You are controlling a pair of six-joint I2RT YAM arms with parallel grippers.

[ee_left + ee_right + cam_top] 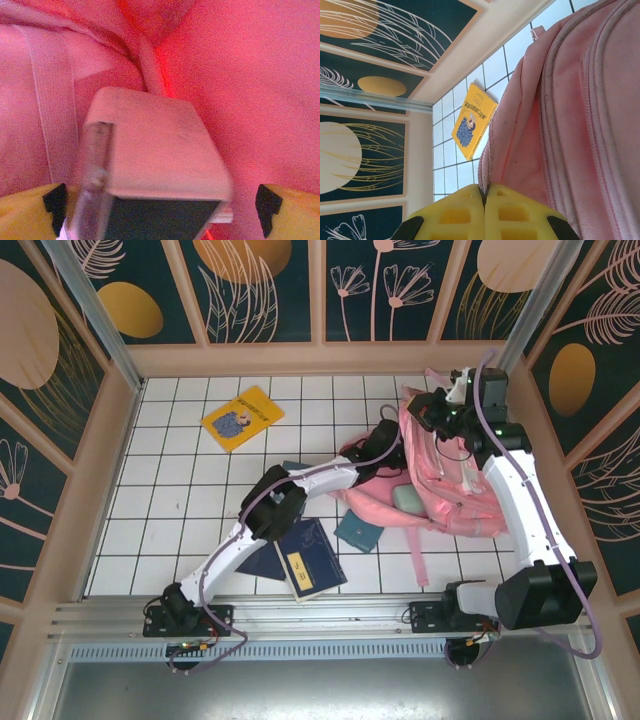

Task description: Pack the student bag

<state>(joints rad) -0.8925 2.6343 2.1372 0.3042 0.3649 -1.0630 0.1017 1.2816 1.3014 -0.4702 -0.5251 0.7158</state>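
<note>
Far right on the tiles (180,490), pink bag (580,125) edge pinched by right gripper (484,200), left gripper (161,202) spread wide inside, boxy item (160,150) lying loose between.

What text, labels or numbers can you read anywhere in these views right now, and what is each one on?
Yellow book: a line of dark print across the top of the cover, too blurred to read.
Dark blue book: a yellow label with small marks, too small to read.
Student bag: no print visible.
Nothing here is clear enough to quote.
</note>
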